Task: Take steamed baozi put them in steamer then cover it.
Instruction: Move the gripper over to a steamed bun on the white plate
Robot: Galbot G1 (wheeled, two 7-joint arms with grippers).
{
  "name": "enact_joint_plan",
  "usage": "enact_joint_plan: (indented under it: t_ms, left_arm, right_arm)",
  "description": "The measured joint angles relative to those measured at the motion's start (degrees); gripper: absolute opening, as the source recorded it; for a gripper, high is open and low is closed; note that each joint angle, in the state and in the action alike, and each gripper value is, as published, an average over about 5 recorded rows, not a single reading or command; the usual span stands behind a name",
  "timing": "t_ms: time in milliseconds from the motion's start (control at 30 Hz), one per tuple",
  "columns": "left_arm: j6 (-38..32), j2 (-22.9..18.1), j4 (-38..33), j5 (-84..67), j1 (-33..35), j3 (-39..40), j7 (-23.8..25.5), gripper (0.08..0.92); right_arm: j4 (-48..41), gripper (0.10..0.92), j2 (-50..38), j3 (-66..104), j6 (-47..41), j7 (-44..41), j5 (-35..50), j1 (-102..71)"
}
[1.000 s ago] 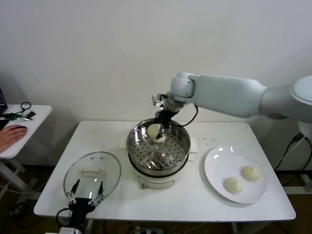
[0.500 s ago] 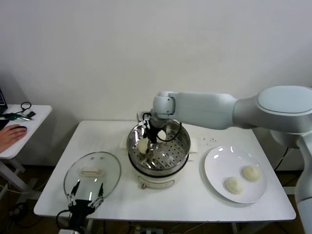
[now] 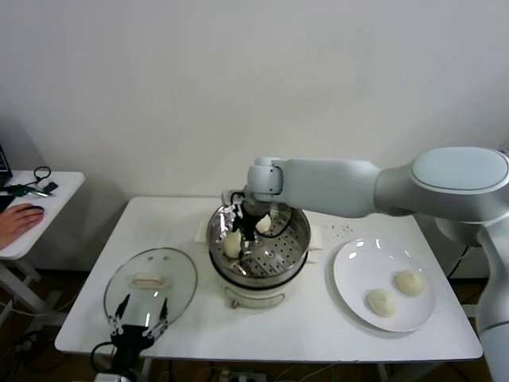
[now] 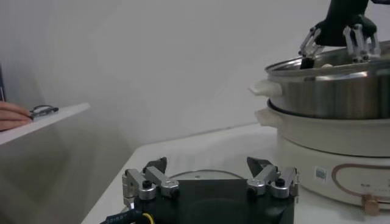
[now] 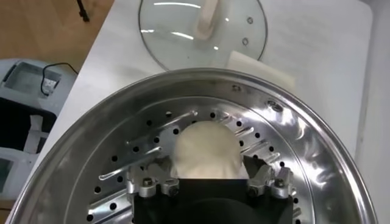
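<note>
Right gripper (image 3: 248,231): we see it lowered into the round shiny stainless-steel steamer (image 3: 296,239), fingers spread wide on either side of a bun, gripping nothing.
Steamed baozi: we count one smooth cream-white bun (image 5: 206,150) resting on the perforated tray at the steamer's left side, between the spread fingers; a second (image 3: 263,224) sits just to its right, toward the far side; two more (image 3: 381,302) lie on the flat white plate (image 3: 355,270) at the right.
Left gripper (image 3: 140,318): we see it parked at the near left table edge, fingers apart, empty.
Cover: the clear glass lid (image 3: 151,278) with the cream handle lies flat on the white table (image 3: 318,326), left of the steamer.
</note>
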Motion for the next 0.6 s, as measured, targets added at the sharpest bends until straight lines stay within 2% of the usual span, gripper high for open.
enact_joint_plan:
  t_ms: [267, 600]
  left_arm:
    - [-0.03, 0.01, 0.17, 0.01, -0.19, 0.00, -0.07, 0.823]
    - [0.23, -0.15, 0.11, 0.63, -0.45, 0.18, -0.05, 0.823]
  right_arm:
    - [2.78, 0.823, -5.28, -0.78, 2.01, -3.19, -0.80, 4.75]
    - [10.13, 0.823, -18.98, -3.31, 4.58, -7.55, -4.32, 11.00]
